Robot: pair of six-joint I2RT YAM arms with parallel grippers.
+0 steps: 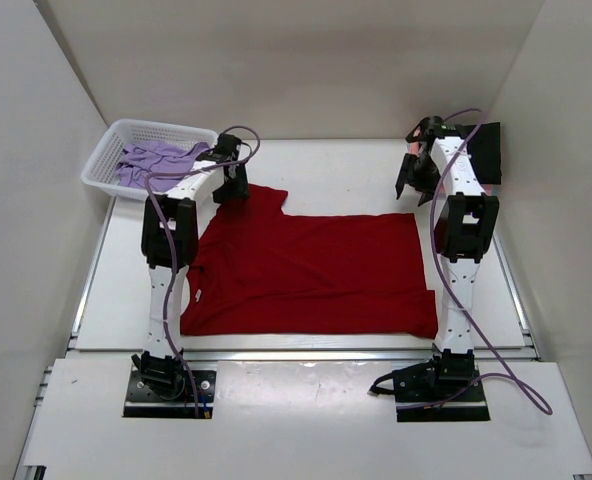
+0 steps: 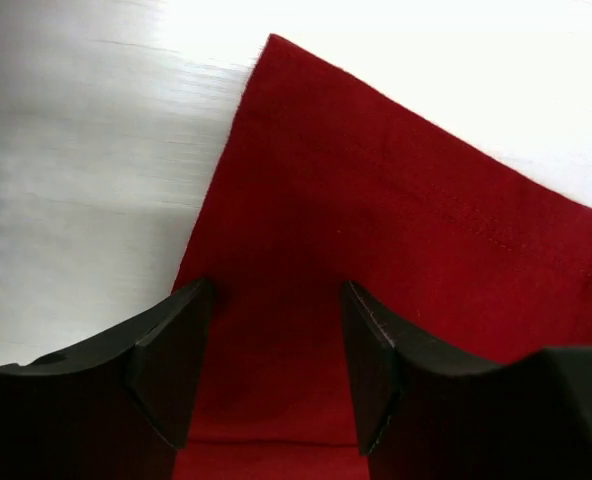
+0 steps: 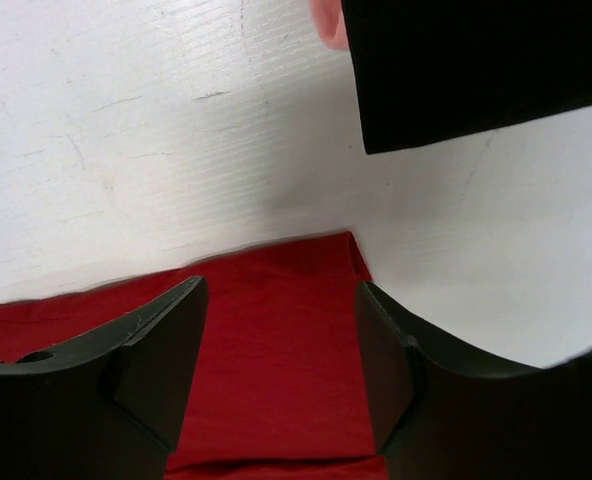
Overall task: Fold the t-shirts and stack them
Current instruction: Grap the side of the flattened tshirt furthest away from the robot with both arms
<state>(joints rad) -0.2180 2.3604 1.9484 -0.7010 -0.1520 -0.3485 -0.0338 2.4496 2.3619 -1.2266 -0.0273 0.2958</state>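
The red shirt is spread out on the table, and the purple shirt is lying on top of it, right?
Not quite. The red shirt is spread out on the table, but the purple shirt is not on top of it. It lies in the white basket at the far left corner. The top view shows this.

white arm links (image 1: 162, 300) with black joints (image 1: 172, 228) — purple cables (image 1: 516, 375) alongside.

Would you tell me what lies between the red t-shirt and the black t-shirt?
Nothing: the right wrist view shows bare table between red t-shirt and black t-shirt.
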